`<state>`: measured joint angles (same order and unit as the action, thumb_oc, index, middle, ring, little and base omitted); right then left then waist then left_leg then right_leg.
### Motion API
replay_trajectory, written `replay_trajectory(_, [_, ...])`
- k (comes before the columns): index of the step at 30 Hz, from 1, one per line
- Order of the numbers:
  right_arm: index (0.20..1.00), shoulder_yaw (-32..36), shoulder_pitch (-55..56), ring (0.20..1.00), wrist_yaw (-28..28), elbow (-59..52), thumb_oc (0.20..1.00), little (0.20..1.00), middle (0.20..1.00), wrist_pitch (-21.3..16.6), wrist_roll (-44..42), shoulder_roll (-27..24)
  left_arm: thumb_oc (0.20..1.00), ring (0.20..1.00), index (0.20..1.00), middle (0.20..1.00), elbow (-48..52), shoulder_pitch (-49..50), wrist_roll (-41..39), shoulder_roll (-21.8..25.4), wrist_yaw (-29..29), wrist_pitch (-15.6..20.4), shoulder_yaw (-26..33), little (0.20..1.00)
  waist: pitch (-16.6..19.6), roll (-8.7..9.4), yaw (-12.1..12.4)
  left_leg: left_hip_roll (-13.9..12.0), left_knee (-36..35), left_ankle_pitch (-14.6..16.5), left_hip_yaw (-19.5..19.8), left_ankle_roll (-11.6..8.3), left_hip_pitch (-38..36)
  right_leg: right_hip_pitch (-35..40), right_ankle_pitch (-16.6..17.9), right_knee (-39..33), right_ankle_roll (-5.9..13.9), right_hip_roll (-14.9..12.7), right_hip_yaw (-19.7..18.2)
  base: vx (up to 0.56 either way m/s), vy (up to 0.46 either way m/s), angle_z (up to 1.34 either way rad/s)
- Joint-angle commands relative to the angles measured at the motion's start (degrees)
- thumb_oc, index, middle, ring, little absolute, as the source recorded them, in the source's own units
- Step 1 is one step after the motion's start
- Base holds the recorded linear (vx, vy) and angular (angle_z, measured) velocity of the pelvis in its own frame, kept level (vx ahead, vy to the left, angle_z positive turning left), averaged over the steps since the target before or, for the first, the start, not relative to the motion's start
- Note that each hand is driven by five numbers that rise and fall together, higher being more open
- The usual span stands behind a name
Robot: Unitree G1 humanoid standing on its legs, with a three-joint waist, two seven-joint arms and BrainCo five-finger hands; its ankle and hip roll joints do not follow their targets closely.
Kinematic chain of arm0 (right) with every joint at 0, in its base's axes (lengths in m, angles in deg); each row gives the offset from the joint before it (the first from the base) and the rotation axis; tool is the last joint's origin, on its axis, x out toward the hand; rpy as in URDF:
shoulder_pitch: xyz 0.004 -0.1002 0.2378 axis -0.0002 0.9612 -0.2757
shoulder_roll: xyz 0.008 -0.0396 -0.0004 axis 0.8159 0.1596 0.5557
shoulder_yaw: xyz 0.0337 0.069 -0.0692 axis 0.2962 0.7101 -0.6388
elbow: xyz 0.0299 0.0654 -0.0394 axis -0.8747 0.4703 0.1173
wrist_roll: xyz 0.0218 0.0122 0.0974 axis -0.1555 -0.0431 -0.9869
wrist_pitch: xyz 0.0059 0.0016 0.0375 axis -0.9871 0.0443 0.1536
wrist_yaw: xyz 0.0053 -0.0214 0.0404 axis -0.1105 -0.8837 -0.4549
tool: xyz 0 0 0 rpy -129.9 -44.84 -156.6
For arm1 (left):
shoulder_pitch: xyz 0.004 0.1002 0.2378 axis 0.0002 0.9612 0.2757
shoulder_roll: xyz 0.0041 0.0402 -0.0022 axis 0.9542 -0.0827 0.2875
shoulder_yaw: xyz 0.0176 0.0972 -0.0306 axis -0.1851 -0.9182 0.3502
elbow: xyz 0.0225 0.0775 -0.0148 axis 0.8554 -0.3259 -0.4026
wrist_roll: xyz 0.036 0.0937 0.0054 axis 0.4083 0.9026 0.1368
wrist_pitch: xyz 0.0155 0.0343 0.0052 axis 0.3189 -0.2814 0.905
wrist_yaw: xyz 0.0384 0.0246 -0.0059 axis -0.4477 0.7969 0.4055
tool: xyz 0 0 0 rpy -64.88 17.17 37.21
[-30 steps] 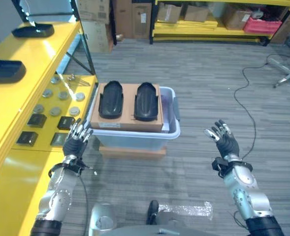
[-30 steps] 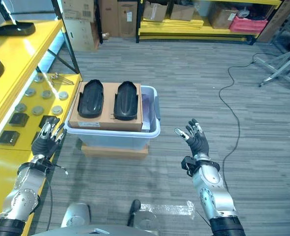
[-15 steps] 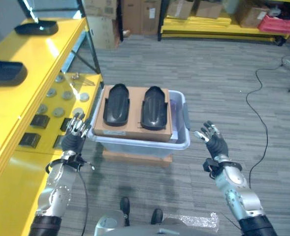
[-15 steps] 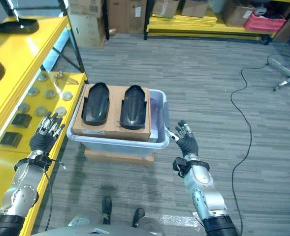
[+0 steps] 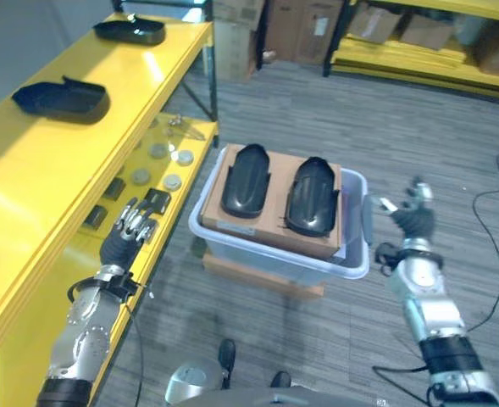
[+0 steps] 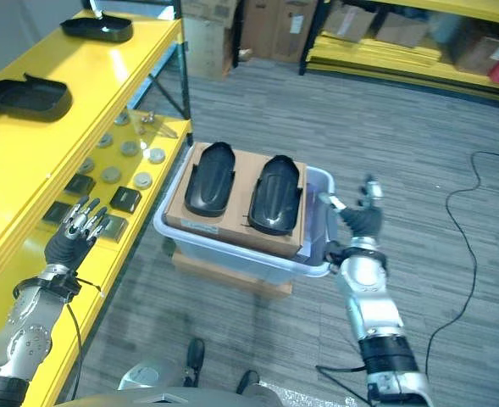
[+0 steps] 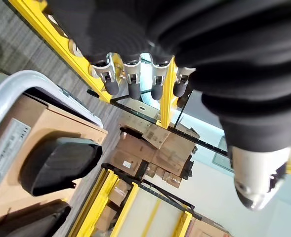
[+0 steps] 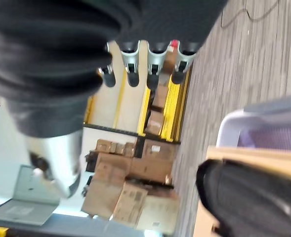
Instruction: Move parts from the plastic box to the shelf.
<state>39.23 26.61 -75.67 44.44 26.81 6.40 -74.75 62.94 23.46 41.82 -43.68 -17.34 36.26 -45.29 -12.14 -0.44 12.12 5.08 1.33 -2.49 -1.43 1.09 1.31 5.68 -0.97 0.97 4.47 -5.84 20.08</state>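
Note:
A pale plastic box (image 5: pixel 354 270) stands on the floor on a flat cardboard base. A brown cardboard carton sits in its top and carries two black moulded parts (image 5: pixel 246 180) (image 5: pixel 311 195) side by side. My left hand (image 5: pixel 126 237) is open and empty, held up by the yellow shelf's lower level, left of the box. My right hand (image 5: pixel 412 219) is open and empty, fingers straight, just off the box's right end. In the left wrist view straight fingers (image 7: pixel 130 84) point past one part (image 7: pixel 61 163); in the right wrist view the fingers (image 8: pixel 140 69) are straight too.
The yellow shelf (image 5: pixel 29 178) runs along the left; its top level holds two black parts (image 5: pixel 63 99) (image 5: pixel 130 30). Its lower level (image 5: pixel 173 140) carries several round discs and small black blocks. Cardboard boxes and more yellow racking stand at the back. Grey floor lies to the right.
The camera has swung, so the whole scene has shifted. My right hand has come up close to the box's right end. The left hand stays by the lower shelf.

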Motion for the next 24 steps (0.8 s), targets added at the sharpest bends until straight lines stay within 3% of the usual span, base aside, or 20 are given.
replay_trajectory(1, [1.0, -0.97, -3.25, 1.0, -6.66, 2.08, 1.0, 1.0, 1.0, -1.5, 4.25, -3.32, 1.0, 1.0, 1.0, 1.0, 4.76, -0.99, 0.68, 2.21, -2.92, 1.46, -0.24, 1.0, 1.21, 0.02, 1.44, -2.36, 6.34, 3.2, 1.33, -1.06, 6.07, -2.79, 0.7, 2.18, 2.66, -1.37, 0.21, 0.01, -0.074, 0.22])
replay_trajectory(2, [1.0, -0.12, -6.53, 1.0, -9.49, 11.22, 1.0, 1.0, 1.0, -2.71, 5.56, -5.56, 1.0, 1.0, 1.0, 1.0, 4.68, -1.5, 0.02, 3.4, -4.58, 0.83, -0.86, 1.0, 0.13, -0.33, 3.29, -1.97, 8.13, 3.03, 2.84, -1.39, 8.38, -2.92, 0.97, 2.02, 2.56, -1.52, 1.07, 0.02, -0.067, 0.24])
replay_trajectory(5, [1.0, -0.25, -9.5, 1.0, -10.54, 15.4, 1.0, 1.0, 1.0, -1.24, 4.62, -7.68, 1.0, 1.0, 1.0, 1.0, 4.48, -1.78, -1.26, 4.3, -5.47, 0.92, -1.27, 1.0, -0.82, -0.62, 4.3, -1.55, 9.95, 3.15, 3.75, -1.59, 10.45, -3.11, 0.75, 2.12, 2.29, -1.74, 1.7, 0.0, -0.014, 0.32])
replay_trajectory(9, [1.0, -1.86, -16.54, 1.0, -12.74, 25.32, 1.0, 1.0, 1.0, -2.31, 0.34, -9.42, 1.0, 1.0, 1.0, 1.0, 3.72, -3.63, -3.73, 6.31, -6.75, 2.76, -2.3, 1.0, -4.23, -2.16, 5.94, -0.58, 16.57, 4.16, 4.97, -1.97, 16.97, -5.42, -0.11, 4.65, 1.6, -2.58, 2.71, -0.09, 0.023, 0.15])
replay_trajectory(18, [1.0, -5.09, -22.91, 1.0, -13.89, 33.59, 1.0, 1.0, 1.0, -3.91, -3.48, -10.19, 1.0, 1.0, 1.0, 1.0, 2.54, -6.33, -4.92, 7.56, -6.95, 5.9, -5.1, 1.0, -8.47, -3.24, 6.97, 0.23, 18.87, 3.8, 5.83, -2.33, 21.62, -7.87, -0.44, 5.78, 1.37, -2.91, 3.64, -0.08, 0.007, 0.12])
replay_trajectory(24, [1.0, -6.04, -23.89, 1.0, -14.77, 33.52, 1.0, 1.0, 1.0, -2.69, -3.16, -10.73, 1.0, 1.0, 1.0, 1.0, 1.96, -6.98, -5.04, 7.35, -6.54, 7.42, -5.79, 1.0, -9.7, -3.32, 6.72, 0.42, 18.91, 3.65, 5.67, -2.23, 22.73, -9.33, -0.41, 6.13, 1.45, -3.17, 3.47, -0.04, 0.017, 0.01])
